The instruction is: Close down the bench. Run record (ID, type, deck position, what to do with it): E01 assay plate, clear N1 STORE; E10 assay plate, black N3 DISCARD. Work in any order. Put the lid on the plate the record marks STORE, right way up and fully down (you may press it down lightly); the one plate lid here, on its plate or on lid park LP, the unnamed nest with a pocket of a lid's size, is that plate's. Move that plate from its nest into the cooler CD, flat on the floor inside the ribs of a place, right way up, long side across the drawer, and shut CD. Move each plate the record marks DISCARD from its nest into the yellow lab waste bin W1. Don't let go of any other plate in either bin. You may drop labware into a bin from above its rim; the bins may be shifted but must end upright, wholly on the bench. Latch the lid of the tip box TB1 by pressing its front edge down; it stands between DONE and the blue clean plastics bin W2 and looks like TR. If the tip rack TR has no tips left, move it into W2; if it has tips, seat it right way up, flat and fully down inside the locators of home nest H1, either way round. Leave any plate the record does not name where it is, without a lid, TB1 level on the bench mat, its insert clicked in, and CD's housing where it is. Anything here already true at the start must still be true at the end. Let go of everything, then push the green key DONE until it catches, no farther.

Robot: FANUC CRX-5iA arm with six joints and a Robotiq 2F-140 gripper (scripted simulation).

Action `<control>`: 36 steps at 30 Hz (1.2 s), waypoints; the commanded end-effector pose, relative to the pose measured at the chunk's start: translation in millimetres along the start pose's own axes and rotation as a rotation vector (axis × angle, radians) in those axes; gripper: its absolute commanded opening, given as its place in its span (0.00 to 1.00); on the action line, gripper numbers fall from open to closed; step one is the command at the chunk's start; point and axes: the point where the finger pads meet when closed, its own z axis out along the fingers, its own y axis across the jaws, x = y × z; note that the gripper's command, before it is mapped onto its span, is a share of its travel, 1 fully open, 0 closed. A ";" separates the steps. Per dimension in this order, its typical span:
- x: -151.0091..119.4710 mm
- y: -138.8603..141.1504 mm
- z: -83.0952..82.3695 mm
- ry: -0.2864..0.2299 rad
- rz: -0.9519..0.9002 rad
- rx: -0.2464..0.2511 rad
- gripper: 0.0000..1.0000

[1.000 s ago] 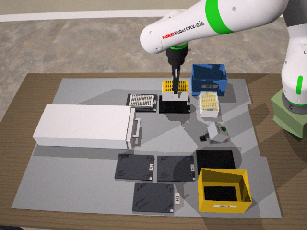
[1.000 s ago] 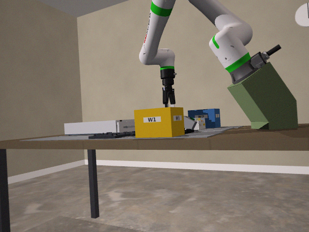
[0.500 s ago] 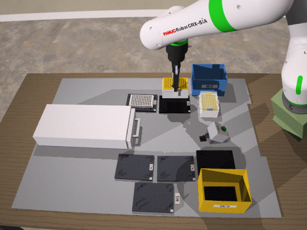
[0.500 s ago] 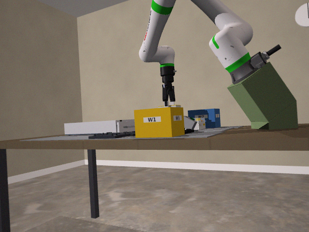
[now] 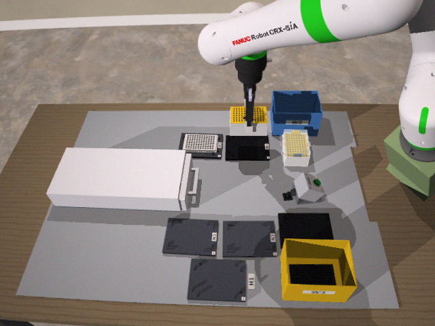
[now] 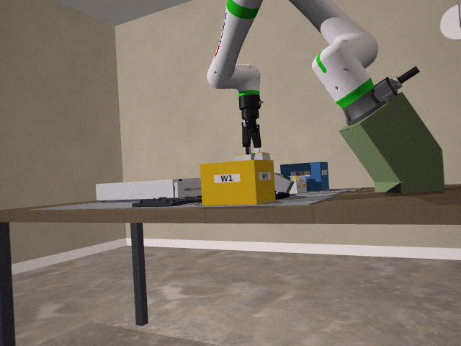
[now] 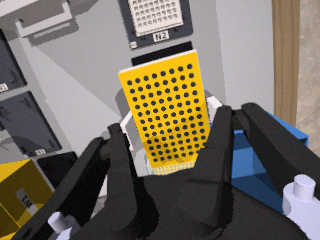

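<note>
Cooler CD (image 5: 115, 176) filled the left of the top view, drawer shut, with open mat below it. My arm (image 5: 281, 24) reached in from the upper right, wrist straight down at upper centre. Blue bin W2 (image 5: 296, 110) stood just right of my load. My gripper (image 5: 249, 123) pinched tip rack TR (image 5: 247, 115) by its white sides, lifted above the black nest (image 5: 247, 148). The top and wrist views showed its yellow grid's (image 7: 167, 112) holes bare.
</note>
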 end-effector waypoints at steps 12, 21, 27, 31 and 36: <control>0.1 0.2 -17.1 0.000 0.000 0.000 0.00; 0.1 0.2 -25.7 0.000 0.000 0.000 0.00; 0.1 0.2 -25.7 0.000 0.000 0.000 0.00; -6.4 4.8 -25.7 0.000 0.009 0.000 0.00; -17.4 12.4 -25.7 0.000 0.009 0.000 0.00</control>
